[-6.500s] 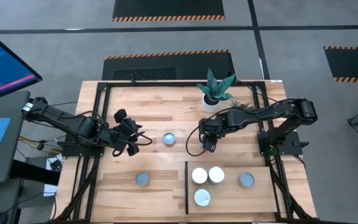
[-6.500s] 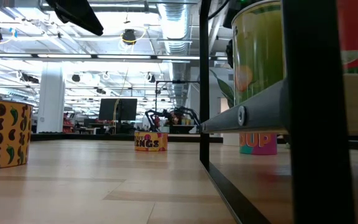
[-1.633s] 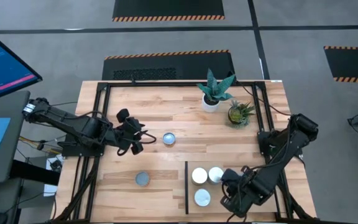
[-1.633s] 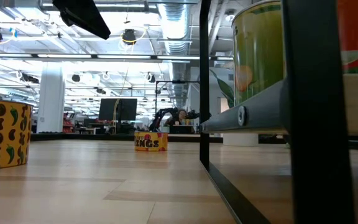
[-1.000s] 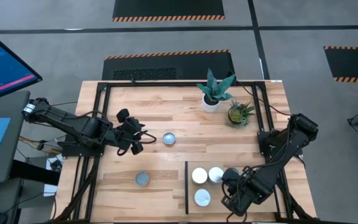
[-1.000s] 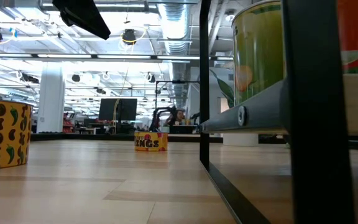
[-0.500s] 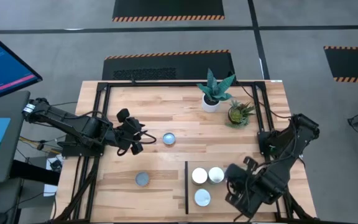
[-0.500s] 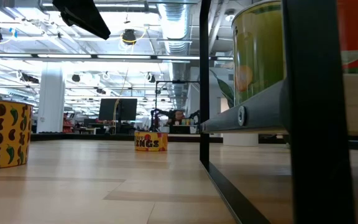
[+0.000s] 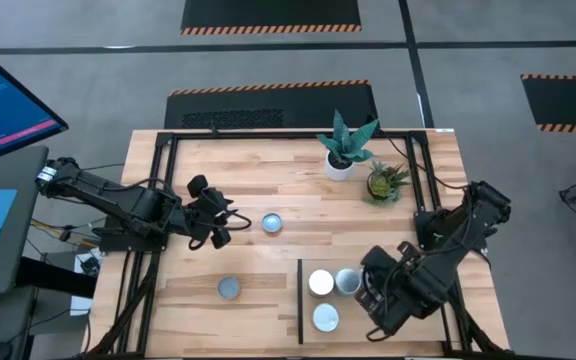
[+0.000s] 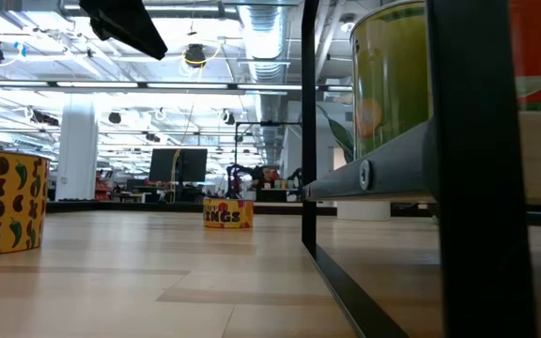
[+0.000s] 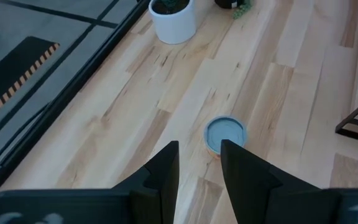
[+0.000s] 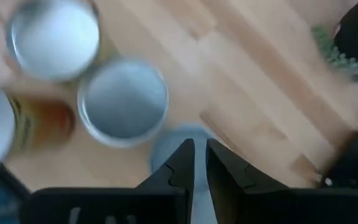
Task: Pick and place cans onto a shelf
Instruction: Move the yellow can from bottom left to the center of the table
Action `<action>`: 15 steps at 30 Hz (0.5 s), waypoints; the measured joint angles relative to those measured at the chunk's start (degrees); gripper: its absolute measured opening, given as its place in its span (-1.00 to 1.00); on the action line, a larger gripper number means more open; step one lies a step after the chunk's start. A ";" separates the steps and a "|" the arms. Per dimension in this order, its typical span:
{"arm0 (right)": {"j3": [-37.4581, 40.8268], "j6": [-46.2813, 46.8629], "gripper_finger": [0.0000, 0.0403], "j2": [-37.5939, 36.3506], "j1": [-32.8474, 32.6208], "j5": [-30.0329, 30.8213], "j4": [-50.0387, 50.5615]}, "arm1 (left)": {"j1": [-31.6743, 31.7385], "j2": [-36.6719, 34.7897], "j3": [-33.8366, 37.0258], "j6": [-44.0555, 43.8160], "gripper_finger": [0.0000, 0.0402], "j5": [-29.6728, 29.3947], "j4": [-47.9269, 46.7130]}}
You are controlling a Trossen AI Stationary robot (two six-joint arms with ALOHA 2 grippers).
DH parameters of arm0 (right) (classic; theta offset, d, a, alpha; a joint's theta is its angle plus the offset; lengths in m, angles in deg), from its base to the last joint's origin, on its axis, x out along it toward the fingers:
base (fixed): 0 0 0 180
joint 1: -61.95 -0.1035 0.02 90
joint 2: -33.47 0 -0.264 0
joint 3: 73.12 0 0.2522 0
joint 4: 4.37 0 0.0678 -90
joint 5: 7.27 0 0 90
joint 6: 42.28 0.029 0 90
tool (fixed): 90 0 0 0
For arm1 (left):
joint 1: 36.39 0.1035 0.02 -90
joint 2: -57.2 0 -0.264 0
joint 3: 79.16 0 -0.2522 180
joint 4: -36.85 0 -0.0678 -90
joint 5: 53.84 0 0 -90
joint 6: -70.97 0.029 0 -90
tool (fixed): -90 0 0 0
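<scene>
The shelf [image 9: 353, 332] lies at the table's near right and bears at least four cans [image 9: 321, 283] [image 9: 347, 281] [image 9: 325, 318], which stand on their bases. My right gripper [image 9: 371, 297] hovers above the shelf beside three of them, its fingers a narrow gap apart with nothing between. Under it, the right wrist view shows a bluish can top [image 12: 166, 146], half hidden by the fingers. Two more cans stand on the tabletop [image 9: 272, 223] [image 9: 229, 288]. My left gripper [image 9: 220, 228] waits open, left of the middle can [image 11: 225, 132].
Two potted plants [image 9: 343, 150] [image 9: 383, 183] stand at the far right of the table. A black frame [image 9: 168, 140] rims the table. In the low view the shelf's black post [image 10: 310, 122] and a green can [image 10: 393, 75] fill the right side.
My right gripper has moved from beyond the shelf's far edge toward the table's near edge, closer to the cans on the shelf, and its arm looks raised. The three cans in plain view on the shelf have stayed where they were.
</scene>
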 joint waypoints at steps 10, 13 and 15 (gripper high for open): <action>-0.51 -1.34 -0.69 -2.88 4.88 7.02 0.07 | -0.91 4.12 -0.07 -3.09 -0.47 21.59 2.28; -0.51 -4.80 -0.69 -3.15 6.38 7.96 0.10 | -2.02 6.35 -0.07 -4.58 -0.47 25.30 0.84; -0.49 -6.67 -0.69 -3.23 7.38 10.01 -0.01 | -2.60 8.05 -0.03 -4.16 -0.47 25.47 -1.02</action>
